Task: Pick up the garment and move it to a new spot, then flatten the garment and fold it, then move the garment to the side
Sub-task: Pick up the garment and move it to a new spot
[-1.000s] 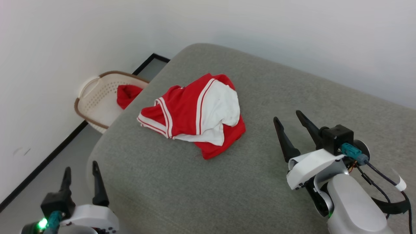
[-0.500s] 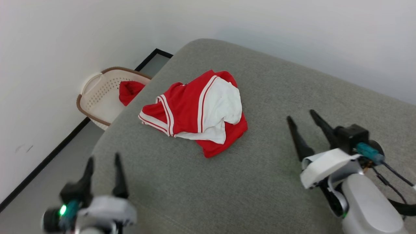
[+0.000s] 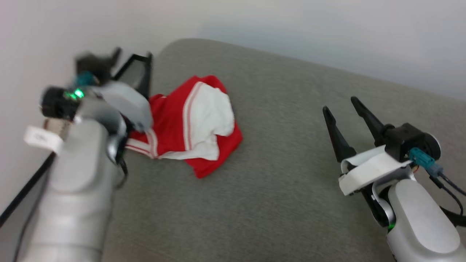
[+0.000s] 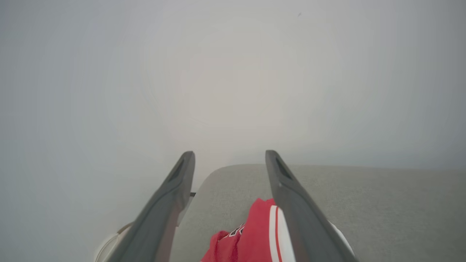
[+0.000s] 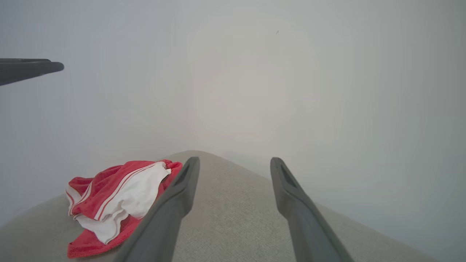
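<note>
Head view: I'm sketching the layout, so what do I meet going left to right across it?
Left end effector, blurred and open → garment, crumpled on the cushion → right end effector, open.

Crumpled garment (image 3: pixel 198 120) on grey couch (image 3: pixel 276 189)

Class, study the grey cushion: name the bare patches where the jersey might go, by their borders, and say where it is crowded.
Widest bare patch: grey cushion between the garment and the open right hand. A second runs along the near edge, below the garment. Crowded: the cushion's left end, where the open left hand hangs over the garment.
</note>
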